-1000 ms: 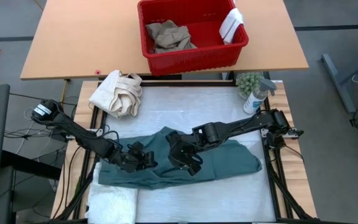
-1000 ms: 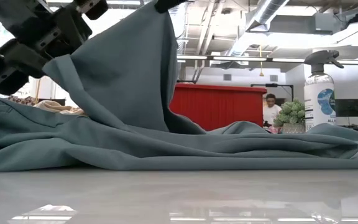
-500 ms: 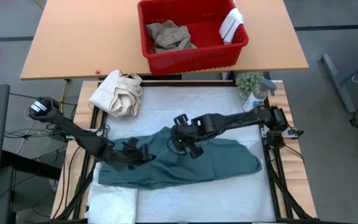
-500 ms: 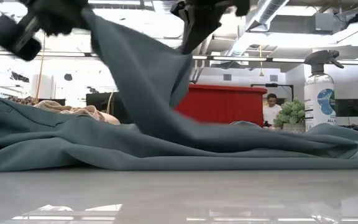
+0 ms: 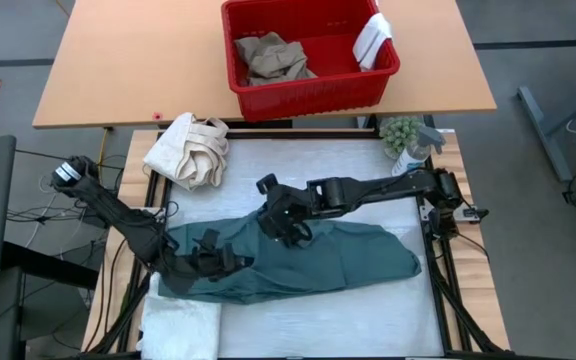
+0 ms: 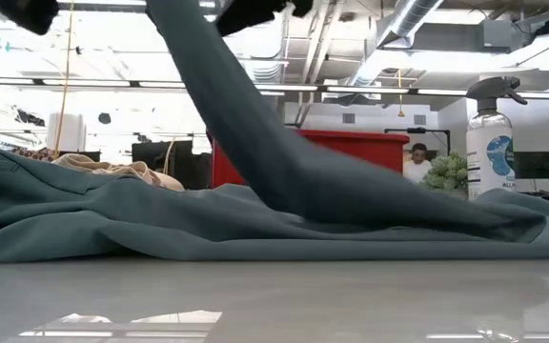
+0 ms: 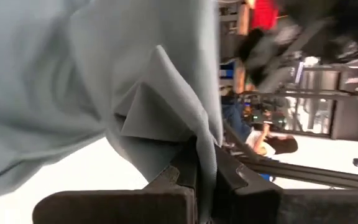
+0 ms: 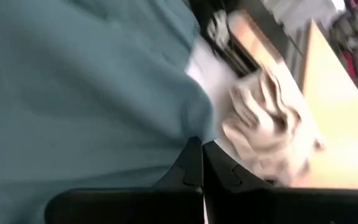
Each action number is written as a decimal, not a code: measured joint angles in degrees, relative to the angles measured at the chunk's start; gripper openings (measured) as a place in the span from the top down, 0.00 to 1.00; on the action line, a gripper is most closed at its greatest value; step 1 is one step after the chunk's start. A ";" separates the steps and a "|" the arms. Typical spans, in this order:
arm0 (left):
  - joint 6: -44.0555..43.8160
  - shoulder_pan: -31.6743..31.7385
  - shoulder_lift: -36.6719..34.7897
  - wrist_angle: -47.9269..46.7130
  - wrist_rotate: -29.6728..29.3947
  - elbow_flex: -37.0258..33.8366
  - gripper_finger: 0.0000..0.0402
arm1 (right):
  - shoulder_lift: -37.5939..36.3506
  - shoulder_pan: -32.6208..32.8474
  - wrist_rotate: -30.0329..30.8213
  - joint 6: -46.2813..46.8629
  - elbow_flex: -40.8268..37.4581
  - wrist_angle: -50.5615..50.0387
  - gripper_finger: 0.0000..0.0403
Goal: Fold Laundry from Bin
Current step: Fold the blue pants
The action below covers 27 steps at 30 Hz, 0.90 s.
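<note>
The left gripper (image 7: 205, 163) is clamped on a fold of the large teal-green garment (image 5: 348, 262), the cloth being pinched between the two dark fingers in the left wrist view; a second earlier these jaws were partly apart, so the grip is newly made. In the high view this gripper (image 5: 211, 262) is found raised high over the garment's left part. The right gripper (image 8: 202, 163) is closed on an upper edge of the same garment and has been carried toward the table's far side, to (image 5: 280, 215); in the low view a taut band of cloth is now drawn steeply upward. How much cloth lies between its fingers cannot be judged with certainty.

The garment is otherwise spread across the white table cover (image 5: 298, 165). With both edges held, a fold is judged to be under way. The rectangular red plastic bin (image 5: 313, 92) stands on the far wooden table, tan khaki trousers (image 5: 271, 56) and a small white cloth (image 5: 373, 38) remaining inside.
</note>
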 joint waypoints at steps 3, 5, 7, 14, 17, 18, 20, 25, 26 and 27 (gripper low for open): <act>-3.95 -1.51 2.87 -0.23 0.01 0.15 1.00 | 0.00 -0.65 -6.76 -0.22 0.00 1.45 0.96; -6.63 -2.49 4.34 -0.44 -0.02 0.19 1.00 | 0.00 -1.11 -10.98 -0.24 -0.01 1.46 0.96; -9.63 -3.46 5.80 -0.94 -0.06 0.21 1.00 | 0.02 -1.62 -13.87 -0.22 -0.01 1.63 0.96; -16.77 -6.72 8.45 -2.34 -2.65 0.21 1.00 | -0.44 -3.13 -16.56 4.06 -0.02 -2.38 0.81; -18.15 -7.64 8.45 -3.97 -3.05 0.21 1.00 | -1.34 -4.41 -16.25 4.40 -0.02 -6.69 0.67; -18.67 -7.90 8.45 -4.61 -3.13 0.21 1.00 | -1.87 -4.82 -16.14 5.12 -0.02 -8.32 0.62; -19.26 -8.43 8.43 -5.31 -3.43 0.21 1.00 | -2.24 -5.70 -15.95 8.10 -0.02 -12.81 0.53; -19.93 -8.76 8.43 -8.07 -3.56 0.21 1.00 | -2.60 -7.48 -23.12 13.34 -2.20 -27.24 0.40; -19.97 -8.76 8.43 -8.48 -3.60 0.21 1.00 | -2.72 -7.35 -24.71 13.57 -3.90 -27.42 0.40; -19.97 -8.76 8.43 -8.71 -3.56 0.21 1.00 | -2.73 -6.89 -25.41 13.34 -5.56 -27.50 0.40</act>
